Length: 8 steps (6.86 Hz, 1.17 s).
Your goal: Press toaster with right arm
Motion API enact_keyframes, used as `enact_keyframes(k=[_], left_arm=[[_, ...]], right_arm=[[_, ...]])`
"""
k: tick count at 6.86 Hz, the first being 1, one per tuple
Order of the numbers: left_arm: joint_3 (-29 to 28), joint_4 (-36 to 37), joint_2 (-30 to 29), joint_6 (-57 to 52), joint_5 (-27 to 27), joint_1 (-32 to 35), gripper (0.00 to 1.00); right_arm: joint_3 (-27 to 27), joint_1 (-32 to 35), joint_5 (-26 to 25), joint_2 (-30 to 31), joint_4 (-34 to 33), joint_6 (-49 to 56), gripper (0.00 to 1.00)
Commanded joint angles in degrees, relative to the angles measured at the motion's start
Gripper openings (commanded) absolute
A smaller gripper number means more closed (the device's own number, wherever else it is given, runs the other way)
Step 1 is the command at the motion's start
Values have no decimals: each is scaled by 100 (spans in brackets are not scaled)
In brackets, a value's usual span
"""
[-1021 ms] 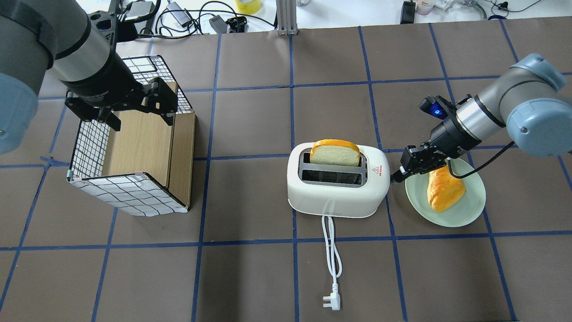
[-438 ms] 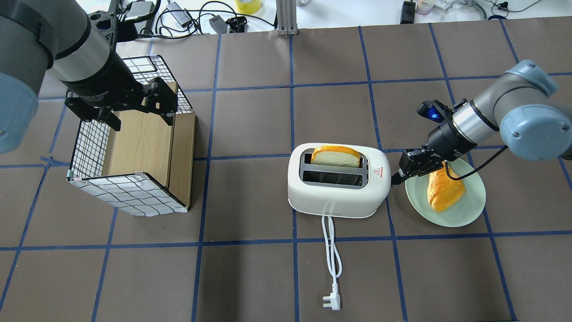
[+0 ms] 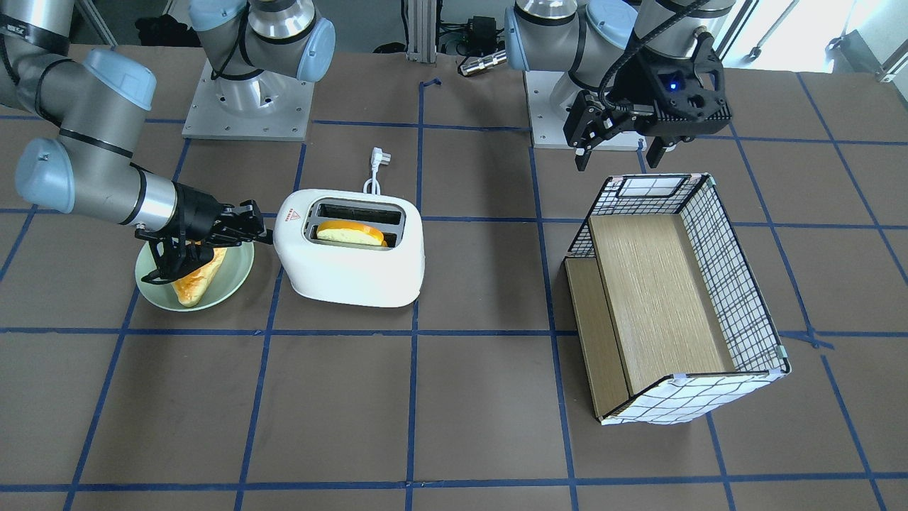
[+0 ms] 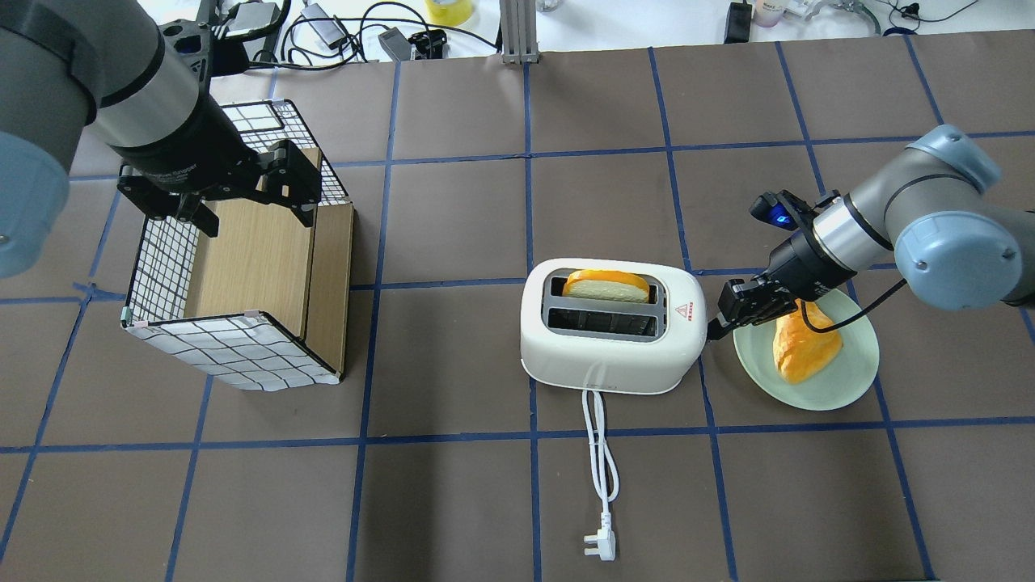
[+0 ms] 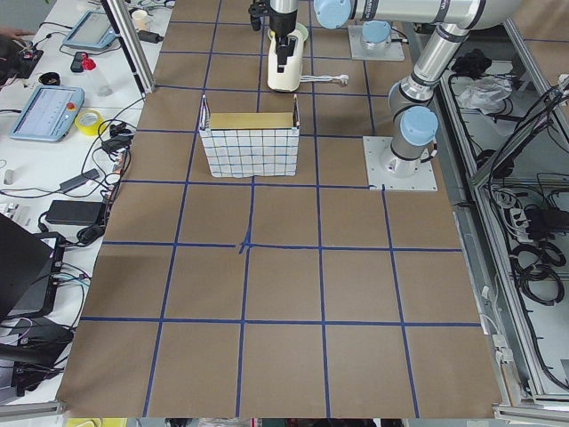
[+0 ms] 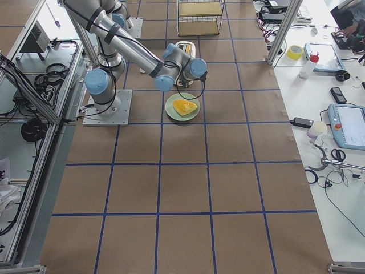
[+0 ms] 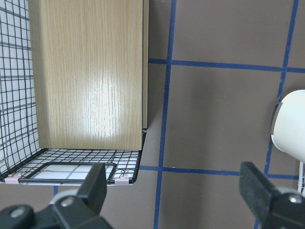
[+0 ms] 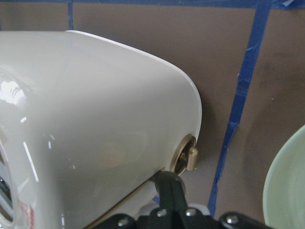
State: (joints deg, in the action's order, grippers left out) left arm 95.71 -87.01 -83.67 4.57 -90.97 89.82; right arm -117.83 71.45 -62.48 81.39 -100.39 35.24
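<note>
The white toaster [image 4: 610, 335] stands mid-table with a bread slice [image 4: 606, 284] sunk low in its far slot. It also shows in the front view [image 3: 351, 262] and in the right wrist view [image 8: 95, 119]. My right gripper [image 4: 716, 325] is shut, low at the toaster's right end, its tip against the end wall. In the right wrist view the shut fingers [image 8: 167, 186] sit just under a tan knob [image 8: 189, 157] on the lever slot. My left gripper [image 4: 255, 214] is open and empty above the wire basket [image 4: 170, 267].
A pale green plate [image 4: 849, 380] with a piece of bread [image 4: 800, 343] lies right of the toaster, under my right wrist. The toaster's white cord and plug [image 4: 600, 546] run toward the near edge. The basket with its wooden shelf stands at the left.
My right gripper has moved down along the toaster's end. The bread slice has sunk from well above the slot to low in it. The left arm has not moved.
</note>
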Motion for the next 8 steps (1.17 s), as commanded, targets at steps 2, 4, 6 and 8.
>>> enact_keyframes(k=[2,4,6,8], left_arm=[[0,0,0,0,0,0,100],[0,0,0,0,0,0,100],[0,0,0,0,0,0,100],[0,0,0,0,0,0,100]], right_arm=[[50,0,-27,61,-15,-113,0],[565,26,-597,349,142,-1190,0],[1154,88,-861,552,494,-1833,0],[2110,428,-1315,615,625,-2781,8]])
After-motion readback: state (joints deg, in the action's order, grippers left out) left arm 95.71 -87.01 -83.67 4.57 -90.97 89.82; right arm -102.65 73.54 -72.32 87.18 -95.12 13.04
